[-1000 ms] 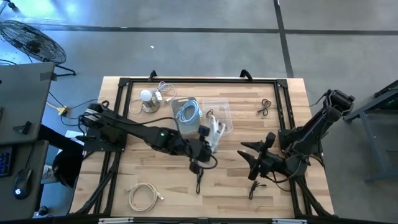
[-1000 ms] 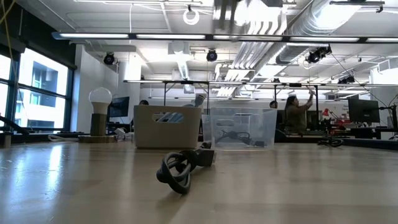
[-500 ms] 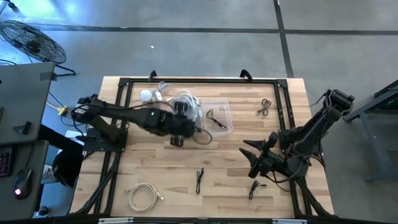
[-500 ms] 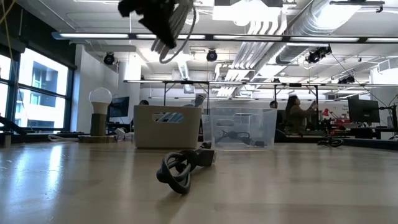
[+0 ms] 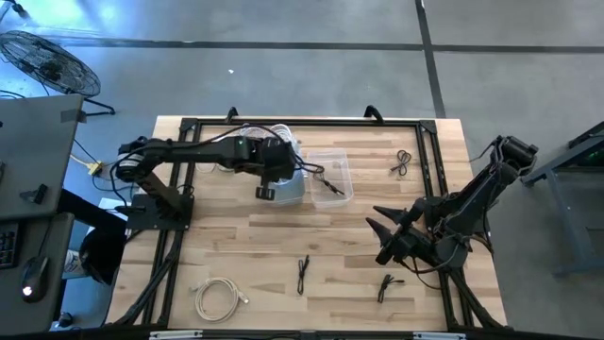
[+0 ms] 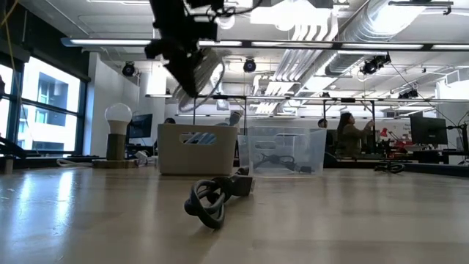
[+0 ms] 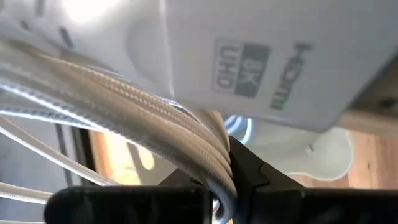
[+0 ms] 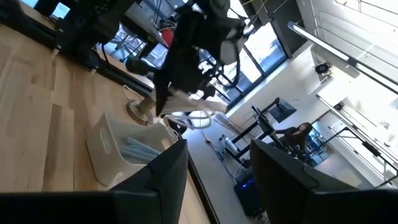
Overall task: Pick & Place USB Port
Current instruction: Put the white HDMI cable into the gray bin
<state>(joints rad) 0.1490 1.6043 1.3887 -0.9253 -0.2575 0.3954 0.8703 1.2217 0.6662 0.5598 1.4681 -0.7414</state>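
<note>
Left pincer [image 5: 267, 179] clenched on white braided cable [image 7: 155, 118] above grey bin [image 6: 196, 149]; plug reads "8K UHD HDMI". Right pincer [image 5: 387, 236] released, idle over worktop [image 5: 245, 246].

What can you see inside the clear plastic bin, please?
A dark cable lies in the clear bin. Whether anything smaller sits beneath it cannot be told.

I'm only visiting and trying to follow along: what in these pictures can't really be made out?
- High view: the left gripper sits over the grey bin; the arm hides what is in that bin.
- Left wrist view: the white cable and its plug fill the picture, the cable's other end out of view.
- High view: the black cables on the table are too small to tell their plug type.
</note>
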